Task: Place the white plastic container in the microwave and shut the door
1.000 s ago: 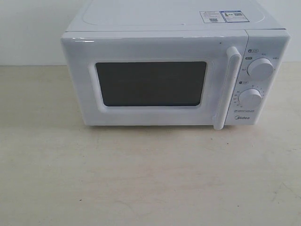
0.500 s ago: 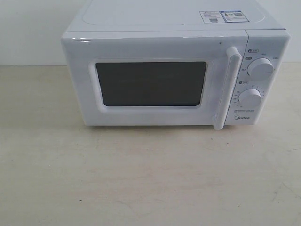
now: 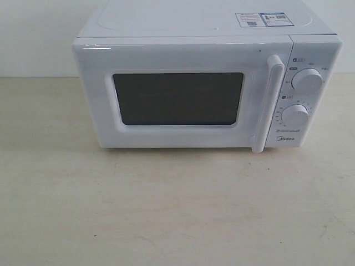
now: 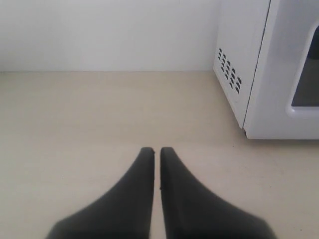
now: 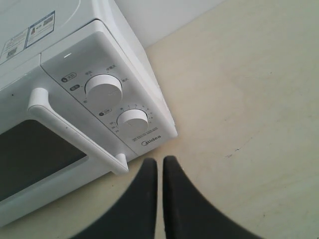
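The microwave (image 3: 206, 83) stands at the far middle of the pale wooden table (image 3: 177, 210), its back towards the white wall (image 3: 33, 33). Its door (image 3: 181, 55) is shut flush with the body. The dark window (image 3: 177, 98) in it lets nothing inside be made out. The white bar handle (image 3: 267, 102) stands upright along the door's right edge. Just right of it are the upper dial (image 3: 307, 80) and the lower dial (image 3: 294, 115), with the brand name beneath them. Two stickers (image 3: 263, 19) lie on the top near the right far corner. The left gripper (image 4: 156, 151) has its black fingers (image 4: 139, 189) pressed almost together with only a thin slit between them and nothing held. It is above bare table, to the left of the microwave and apart from it, and the vent holes (image 4: 229, 70) in the microwave's left side show ahead of it. The right gripper (image 5: 160, 162) is likewise closed on nothing, its fingers (image 5: 182, 199) side by side. It is above the table, near the microwave's right front corner, close to the lower end of the handle and below the control panel (image 5: 109, 99), without touching either. Neither gripper shows in the exterior view.
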Available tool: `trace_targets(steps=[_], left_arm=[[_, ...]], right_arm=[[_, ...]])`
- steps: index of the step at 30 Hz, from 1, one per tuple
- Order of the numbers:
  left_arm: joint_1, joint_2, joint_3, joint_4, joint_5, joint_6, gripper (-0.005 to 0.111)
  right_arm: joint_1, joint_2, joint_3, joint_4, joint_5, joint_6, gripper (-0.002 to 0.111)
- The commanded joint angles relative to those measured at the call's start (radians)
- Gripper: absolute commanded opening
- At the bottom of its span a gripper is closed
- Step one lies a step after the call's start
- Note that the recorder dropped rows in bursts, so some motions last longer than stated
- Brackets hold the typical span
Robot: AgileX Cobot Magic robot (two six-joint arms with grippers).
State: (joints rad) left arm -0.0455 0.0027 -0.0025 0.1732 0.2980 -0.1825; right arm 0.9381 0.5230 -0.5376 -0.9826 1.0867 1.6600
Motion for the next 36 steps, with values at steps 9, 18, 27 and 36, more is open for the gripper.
trace_targets(steps=[9, 18, 27, 36], left_arm=[[0.004, -0.003, 0.003, -0.005, 0.005, -0.012, 0.004], [0.004, -0.003, 0.003, -0.005, 0.001, -0.008, 0.004], [0.004, -0.003, 0.003, -0.005, 0.001, -0.008, 0.004], [0.004, -0.003, 0.003, -0.005, 0.001, -0.008, 0.004]], right_arm=[[0.004, -0.006, 0.002, -0.01, 0.0, 0.0, 0.0], [0.004, -0.006, 0.002, -0.01, 0.0, 0.0, 0.0], [-0.08, -0.049, 0.002, 0.01, -0.046, 0.024, 0.0], [-0.505, -0.219, 0.002, 0.17, -0.385, -0.284, 0.0]])
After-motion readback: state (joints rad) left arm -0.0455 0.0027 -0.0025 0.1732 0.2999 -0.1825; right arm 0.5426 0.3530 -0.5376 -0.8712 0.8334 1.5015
